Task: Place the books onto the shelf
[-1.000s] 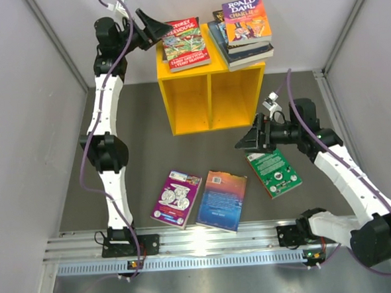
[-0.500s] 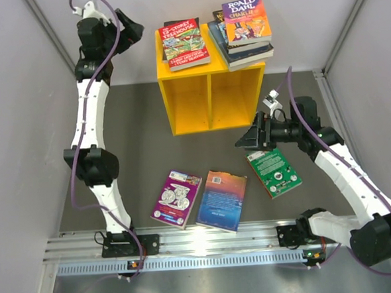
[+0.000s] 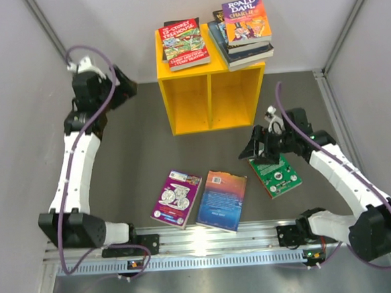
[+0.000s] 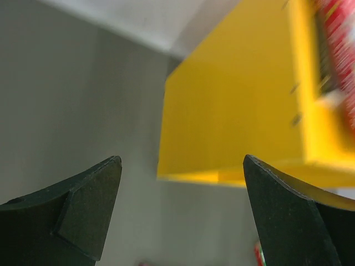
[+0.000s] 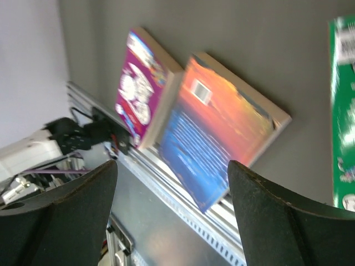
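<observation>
Centre right, the empty, wide-open right gripper [image 3: 252, 149] hovers above the thin green paperback book [image 3: 281, 175]; next, lower and pinch it.

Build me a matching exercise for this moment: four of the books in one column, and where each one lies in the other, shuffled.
Books
1. purple book
2. green book
3. red book
4. orange Roald Dahl book

Places
A. topmost on the right half of the shelf
B. on the table, beside the blue-orange book
C. on the table, partly under the right tool
D. on the shelf's left half

Pairs: 1-B, 2-C, 3-D, 4-A
</observation>
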Robot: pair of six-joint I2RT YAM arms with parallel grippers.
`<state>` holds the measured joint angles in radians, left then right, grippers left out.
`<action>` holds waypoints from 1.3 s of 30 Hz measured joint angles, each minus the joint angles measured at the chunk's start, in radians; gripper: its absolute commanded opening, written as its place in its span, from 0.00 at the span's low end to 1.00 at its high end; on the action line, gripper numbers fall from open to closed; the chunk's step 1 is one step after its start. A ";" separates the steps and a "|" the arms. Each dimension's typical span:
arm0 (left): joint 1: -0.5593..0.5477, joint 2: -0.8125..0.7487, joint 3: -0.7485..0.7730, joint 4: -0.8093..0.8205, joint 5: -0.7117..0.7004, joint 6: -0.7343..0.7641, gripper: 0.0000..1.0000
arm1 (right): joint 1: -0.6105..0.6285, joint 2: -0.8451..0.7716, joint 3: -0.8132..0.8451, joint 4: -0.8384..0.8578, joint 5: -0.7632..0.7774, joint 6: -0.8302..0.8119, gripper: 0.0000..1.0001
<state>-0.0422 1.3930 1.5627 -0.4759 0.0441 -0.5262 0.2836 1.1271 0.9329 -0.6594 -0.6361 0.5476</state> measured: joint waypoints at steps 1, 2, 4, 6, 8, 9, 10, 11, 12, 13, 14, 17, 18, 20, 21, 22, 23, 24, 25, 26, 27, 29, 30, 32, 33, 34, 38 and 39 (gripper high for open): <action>-0.003 -0.046 -0.078 -0.004 0.003 -0.004 0.95 | 0.008 0.002 -0.029 -0.006 0.016 0.001 0.80; -0.009 -0.093 -0.163 -0.018 0.010 -0.014 0.94 | 0.018 0.004 -0.055 -0.016 0.030 0.003 0.80; -0.030 -0.174 -0.303 -0.043 0.029 -0.037 0.94 | 0.055 0.013 -0.114 -0.025 0.060 0.010 0.80; -0.066 -0.229 -0.405 -0.064 0.043 -0.057 0.93 | 0.103 0.022 -0.180 -0.014 0.084 0.027 0.80; -0.138 -0.278 -0.495 -0.087 0.044 -0.085 0.93 | 0.151 0.029 -0.243 0.004 0.107 0.058 0.80; -0.177 -0.297 -0.528 -0.098 0.047 -0.099 0.92 | 0.177 0.034 -0.279 0.026 0.119 0.079 0.80; -0.216 -0.314 -0.557 -0.110 0.050 -0.111 0.92 | 0.195 0.040 -0.304 0.043 0.129 0.094 0.80; -0.248 -0.328 -0.580 -0.122 0.053 -0.126 0.92 | 0.210 0.047 -0.327 0.061 0.146 0.110 0.80; -0.270 -0.346 -0.604 -0.125 0.057 -0.141 0.91 | 0.224 0.057 -0.351 0.084 0.161 0.127 0.79; -0.285 -0.370 -0.628 -0.131 0.058 -0.159 0.91 | 0.232 0.068 -0.366 0.107 0.175 0.138 0.79; -0.292 -0.392 -0.648 -0.138 0.059 -0.177 0.91 | 0.240 0.083 -0.383 0.131 0.193 0.152 0.79; -0.299 -0.456 -0.685 -0.154 0.064 -0.216 0.91 | 0.264 0.121 -0.408 0.201 0.215 0.209 0.79; -0.300 -0.478 -0.693 -0.163 0.066 -0.229 0.91 | 0.282 0.124 -0.412 0.238 0.221 0.231 0.78; -0.301 -0.514 -0.701 -0.183 0.072 -0.243 0.91 | 0.314 0.135 -0.425 0.322 0.229 0.282 0.77; -0.302 -0.532 -0.704 -0.193 0.076 -0.250 0.91 | 0.332 0.147 -0.436 0.376 0.232 0.315 0.77; -0.302 -0.546 -0.708 -0.201 0.082 -0.255 0.91 | 0.349 0.158 -0.444 0.419 0.233 0.343 0.77; -0.302 -0.563 -0.717 -0.209 0.092 -0.259 0.91 | 0.360 0.164 -0.457 0.470 0.234 0.376 0.75; -0.303 -0.580 -0.730 -0.214 0.102 -0.261 0.91 | 0.371 0.172 -0.468 0.519 0.232 0.401 0.75; -0.303 -0.595 -0.747 -0.214 0.116 -0.262 0.91 | 0.386 0.188 -0.475 0.568 0.234 0.431 0.73; -0.304 -0.613 -0.779 -0.211 0.133 -0.264 0.91 | 0.397 0.207 -0.481 0.614 0.233 0.460 0.72; -0.305 -0.627 -0.820 -0.203 0.149 -0.265 0.91 | 0.409 0.228 -0.483 0.659 0.233 0.485 0.71; -0.308 -0.642 -0.909 -0.213 0.174 -0.267 0.87 | 0.428 0.276 -0.483 0.749 0.233 0.529 0.70; -0.312 -0.641 -0.955 -0.217 0.177 -0.269 0.87 | 0.434 0.294 -0.482 0.782 0.232 0.543 0.70; -0.339 -0.604 -1.000 -0.253 0.166 -0.277 0.87 | 0.444 0.325 -0.480 0.839 0.232 0.565 0.69; -0.359 -0.572 -1.003 -0.271 0.151 -0.285 0.87 | 0.448 0.336 -0.480 0.863 0.233 0.572 0.68; -0.375 -0.547 -1.002 -0.276 0.137 -0.293 0.87 | 0.451 0.346 -0.480 0.881 0.233 0.577 0.67; -0.402 -0.420 -0.959 -0.285 0.092 -0.324 0.86 | 0.459 0.370 -0.481 0.927 0.235 0.595 0.63; -0.419 -0.372 -0.948 -0.275 0.084 -0.333 0.86 | 0.460 0.376 -0.481 0.938 0.235 0.600 0.63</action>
<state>-0.4610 1.0214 0.6151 -0.7506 0.1280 -0.8597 0.7437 1.5032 0.4515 0.2790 -0.4011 1.1477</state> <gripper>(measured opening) 0.863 0.640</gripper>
